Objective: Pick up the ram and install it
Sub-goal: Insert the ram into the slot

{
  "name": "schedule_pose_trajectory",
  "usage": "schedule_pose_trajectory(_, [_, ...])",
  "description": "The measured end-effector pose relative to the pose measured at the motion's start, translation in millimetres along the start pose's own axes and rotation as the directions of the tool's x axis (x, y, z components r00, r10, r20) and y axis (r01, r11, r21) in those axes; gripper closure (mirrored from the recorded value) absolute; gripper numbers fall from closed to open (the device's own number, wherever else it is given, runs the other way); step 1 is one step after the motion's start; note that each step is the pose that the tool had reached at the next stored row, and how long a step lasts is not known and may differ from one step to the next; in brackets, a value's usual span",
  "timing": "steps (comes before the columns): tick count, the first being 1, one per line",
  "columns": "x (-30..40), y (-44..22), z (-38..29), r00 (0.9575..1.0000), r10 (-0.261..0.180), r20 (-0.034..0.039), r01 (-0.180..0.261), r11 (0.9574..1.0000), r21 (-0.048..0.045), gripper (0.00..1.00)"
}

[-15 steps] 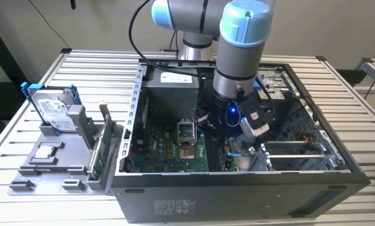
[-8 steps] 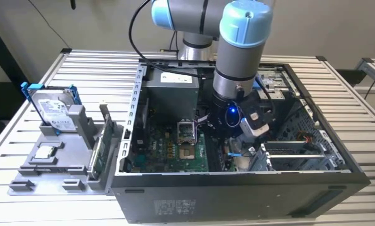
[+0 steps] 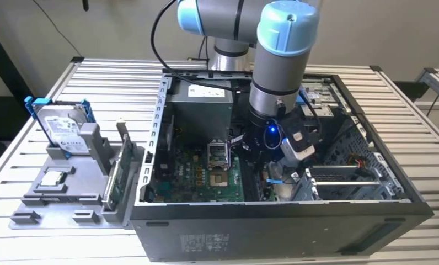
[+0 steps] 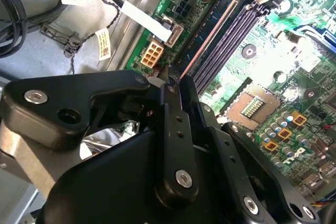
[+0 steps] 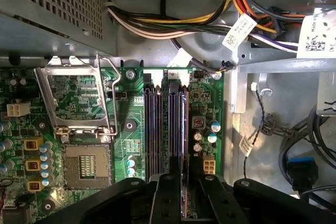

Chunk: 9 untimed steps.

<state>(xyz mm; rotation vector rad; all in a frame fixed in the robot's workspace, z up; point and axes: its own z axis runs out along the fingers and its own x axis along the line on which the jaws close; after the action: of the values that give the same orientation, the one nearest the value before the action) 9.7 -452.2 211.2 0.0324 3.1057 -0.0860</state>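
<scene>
Black gripper (image 5: 176,192) fingers (image 4: 173,129) were opening around the ram (image 5: 184,129), a slim dark-green memory stick standing edge-down in the outermost purple memory slot (image 5: 152,129) of the green motherboard (image 5: 131,108). Its long axis ran straight away from the fingers, parallel to the neighbouring slots, inside the open grey computer case (image 3: 278,221).

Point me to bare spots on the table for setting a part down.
Free: slatted table behind the grey fixture, on the exterior view's left of the PC case; also the strip beyond the case's far right corner. Crowded: the fixture with its hard drive, and inside the case around the gripper.
</scene>
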Motion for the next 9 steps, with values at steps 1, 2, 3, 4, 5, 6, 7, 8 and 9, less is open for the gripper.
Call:
schedule_pose_trajectory(1, [0.0,-0.1,-0.3,1.0,0.0,-0.0001,0.0,1.0,0.0002,0.78])
schedule_pose_trajectory(2, [-0.1,-0.3,-2.8,1.0,0.0,-0.0005,0.0,1.0,-0.0003,0.78])
schedule_pose_trajectory(3, [-0.2,-0.5,-5.5,1.0,0.0,-0.0009,0.0,1.0,-0.0017,0.78])
schedule_pose_trajectory(4, [-0.3,-0.7,-9.1,1.0,0.0,-0.0011,0.0,1.0,-0.0023,0.78])
schedule_pose_trajectory(5, [-0.4,-0.9,-13.6,1.0,0.0,-0.0011,0.0,1.0,-0.0027,0.78])
schedule_pose_trajectory(6, [-0.6,-1.2,-18.3,1.0,0.0,-0.0013,0.0,1.0,-0.0026,0.78])
schedule_pose_trajectory(7, [-0.8,-1.5,-22.7,1.0,0.0,-0.0012,0.0,1.0,-0.0029,0.78])
schedule_pose_trajectory(8, [-0.9,-1.7,-27.1,1.0,0.0,-0.0014,0.0,1.0,-0.0026,0.78])
schedule_pose_trajectory(9, [-1.1,-1.9,-31.7,1.0,0.001,-0.0014,-0.001,1.0,-0.0028,0.78])
